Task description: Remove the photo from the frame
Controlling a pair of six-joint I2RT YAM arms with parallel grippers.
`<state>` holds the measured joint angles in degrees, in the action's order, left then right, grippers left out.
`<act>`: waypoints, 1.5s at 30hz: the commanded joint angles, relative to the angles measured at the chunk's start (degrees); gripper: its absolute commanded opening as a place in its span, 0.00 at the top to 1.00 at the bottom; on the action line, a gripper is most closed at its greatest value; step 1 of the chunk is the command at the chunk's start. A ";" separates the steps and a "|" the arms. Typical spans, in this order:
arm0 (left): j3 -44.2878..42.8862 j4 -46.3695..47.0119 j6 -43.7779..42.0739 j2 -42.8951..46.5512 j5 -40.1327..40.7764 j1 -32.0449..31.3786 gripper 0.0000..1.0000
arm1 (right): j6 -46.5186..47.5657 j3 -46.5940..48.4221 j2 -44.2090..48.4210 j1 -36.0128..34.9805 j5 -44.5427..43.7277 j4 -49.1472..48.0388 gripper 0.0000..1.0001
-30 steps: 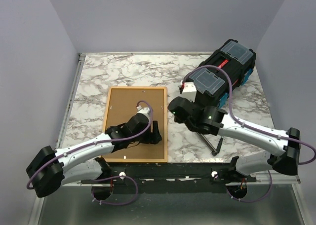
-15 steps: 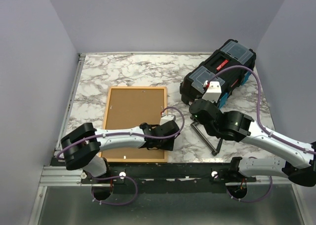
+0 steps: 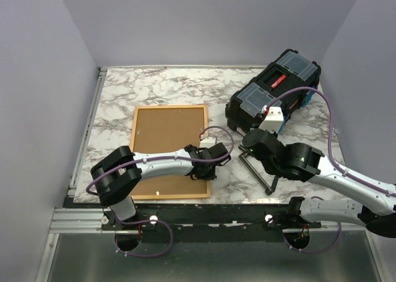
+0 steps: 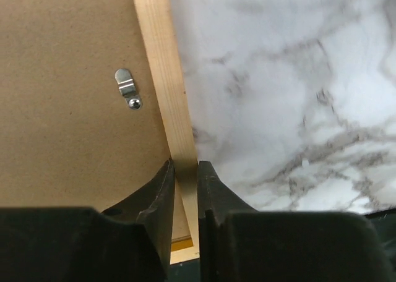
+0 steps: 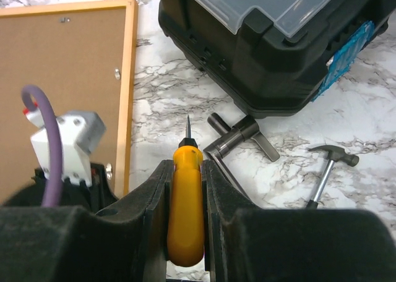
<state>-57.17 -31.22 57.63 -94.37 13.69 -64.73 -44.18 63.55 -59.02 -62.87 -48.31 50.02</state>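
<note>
Your left gripper point(image 4: 184, 170) pinches the frame point(image 4: 162, 78) by its right rail, apparently touching both sides; the rail runs straight ahead. The right gripper point(image 5: 187, 167), clamped on the orange-handled tool point(image 5: 185, 214), is farther off.

Right gripper point(image 5: 187, 167) holding an orange-handled awl point(image 5: 185, 214) above the marble table point(image 5: 179, 90).

The two black fingers press against either side of the awl's fat orange handle, and its thin dark spike points away towards a black toolbox point(image 5: 247, 59) with clear lid compartments. Between the spike and the toolbox lies a dark metal T-shaped bar point(image 5: 238, 136), and a small hammer point(image 5: 328, 164) rests just to its right. On the left the frame point(image 5: 130, 78) lies face down, the brown back of the photo board point(image 5: 62, 78) filling it, with a white block point(image 5: 68, 140) and a purple cable point(image 5: 46, 133) over its near part.
</note>
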 commanded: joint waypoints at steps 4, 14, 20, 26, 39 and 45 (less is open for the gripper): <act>-1.99 4.43 0.06 -0.98 -2.13 14.30 0.87 | -2.54 -0.51 1.67 0.27 -1.18 2.34 0.99; -10.98 15.95 -7.05 -4.40 -20.65 25.35 0.52 | -3.48 0.00 1.24 0.21 -0.14 2.42 0.99; -3.90 18.32 -23.88 5.27 -17.64 25.45 0.24 | -3.71 -0.51 1.90 0.26 0.05 2.56 0.99; 10.40 20.81 -36.07 17.13 -16.68 25.27 0.19 | -3.21 -1.06 1.79 0.21 0.32 1.78 0.99; 11.03 24.89 -45.16 10.28 -6.78 13.79 0.24 | -3.57 -1.79 5.12 0.28 1.91 1.57 0.99; 7.91 25.20 -47.19 4.36 -2.98 11.38 0.27 | -2.63 -1.50 5.61 0.23 1.89 1.31 0.99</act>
<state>-46.37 -7.35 14.13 -87.13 5.19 -52.05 -46.68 60.86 -54.13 -62.87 -46.19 51.11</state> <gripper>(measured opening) 0.752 0.247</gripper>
